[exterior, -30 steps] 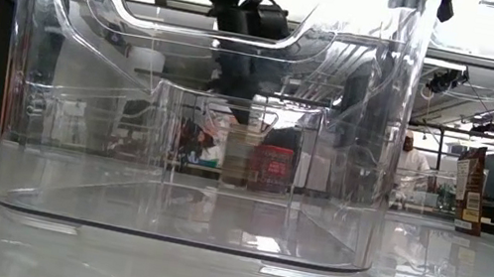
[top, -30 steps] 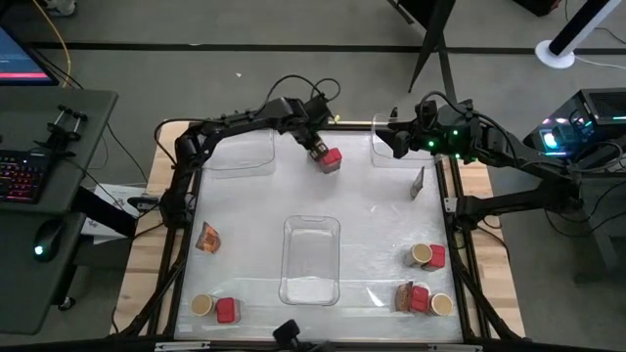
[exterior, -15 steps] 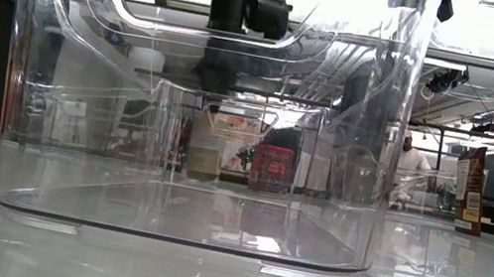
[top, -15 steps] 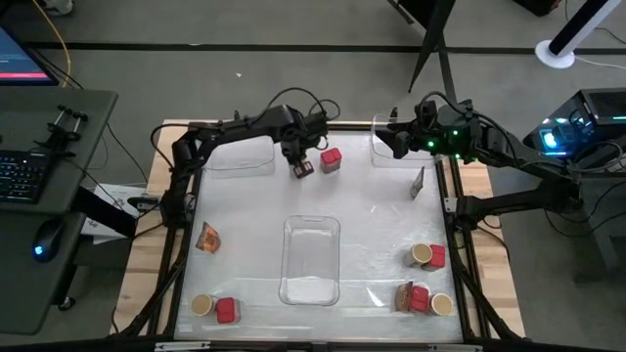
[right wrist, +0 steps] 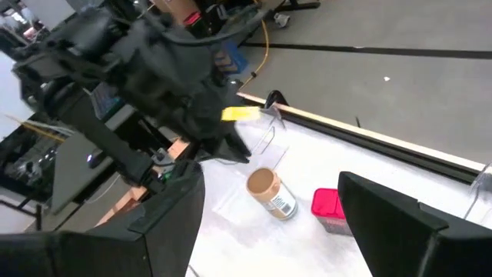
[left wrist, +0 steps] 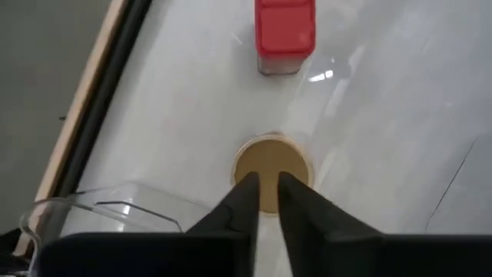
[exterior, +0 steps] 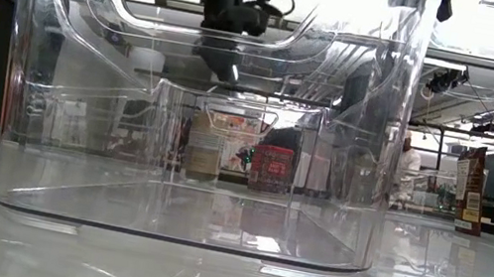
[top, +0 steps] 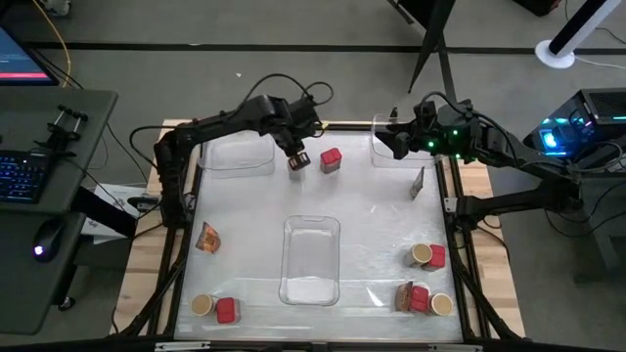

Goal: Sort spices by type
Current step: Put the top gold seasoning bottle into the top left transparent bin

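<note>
Two grippers: which one is at work?

The left gripper (left wrist: pixel 265 185). Its fingers are drawn almost together with only a slit between them, and they grasp nothing. It hangs right above the tan lid of a round jar (left wrist: pixel 273 161).

Where does that jar stand?

Upright on the table's far side, between the far-left clear tray (top: pixel 238 154) and a red box (top: pixel 331 159), close to the box but apart from it. Seen level across the table, jar and box show side by side through the walls of the centre tray (top: pixel 311 259).

And the right gripper (top: pixel 396 142)?

It waits by the far-right tray (top: pixel 391 156), its fingers spread wide and empty.

The other spices?

A foil packet (top: pixel 207 236) lies alone near the left edge. At the near-left corner a second jar (top: pixel 201 305) sits just beside another red box (top: pixel 226 311). On the right, a third jar (top: pixel 422 255) touches a red box (top: pixel 436 256). Nearer the corner, a packet (top: pixel 406 295), a red box (top: pixel 421 298) and a fourth jar (top: pixel 441 304) crowd together.
</note>
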